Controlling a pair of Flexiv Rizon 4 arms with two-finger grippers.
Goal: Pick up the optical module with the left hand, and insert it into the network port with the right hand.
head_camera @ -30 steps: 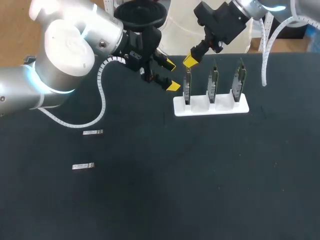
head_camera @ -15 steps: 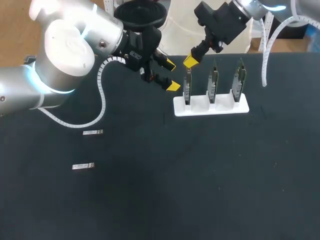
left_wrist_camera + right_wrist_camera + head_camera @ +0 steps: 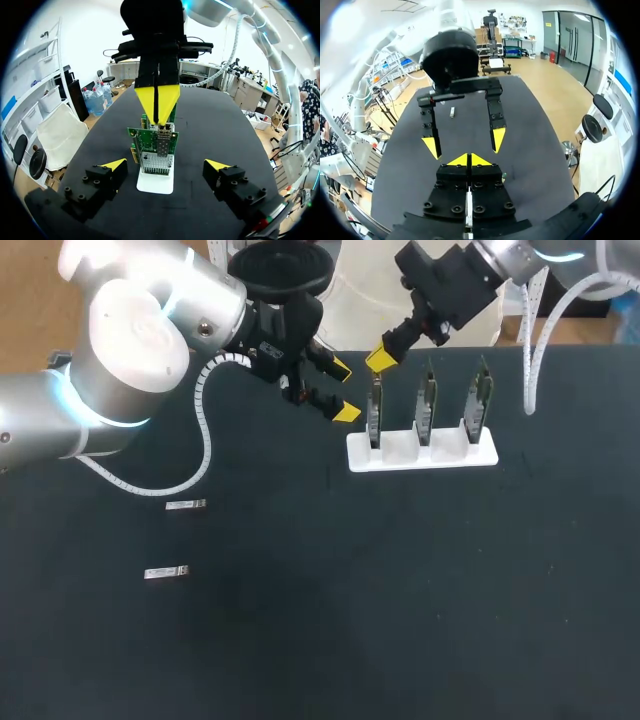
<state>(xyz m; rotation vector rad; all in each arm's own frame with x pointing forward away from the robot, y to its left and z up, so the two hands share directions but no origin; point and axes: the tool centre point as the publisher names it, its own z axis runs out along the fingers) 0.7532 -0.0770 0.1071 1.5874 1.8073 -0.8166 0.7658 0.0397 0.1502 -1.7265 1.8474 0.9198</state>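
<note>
Well apart from the left tool (image 3: pixel 343 390), two optical modules lie flat on the dark surface (image 3: pixel 400 590): the nearer module (image 3: pixel 185 504) and the farther module (image 3: pixel 166 572). The left tool stands wide open, just beside the first network card (image 3: pixel 375 418) in the white holder (image 3: pixel 420 458). The card's network port (image 3: pixel 162 145) faces up. The right tool (image 3: pixel 380 358) hangs just above that card, with its yellow tips pressed together.
</note>
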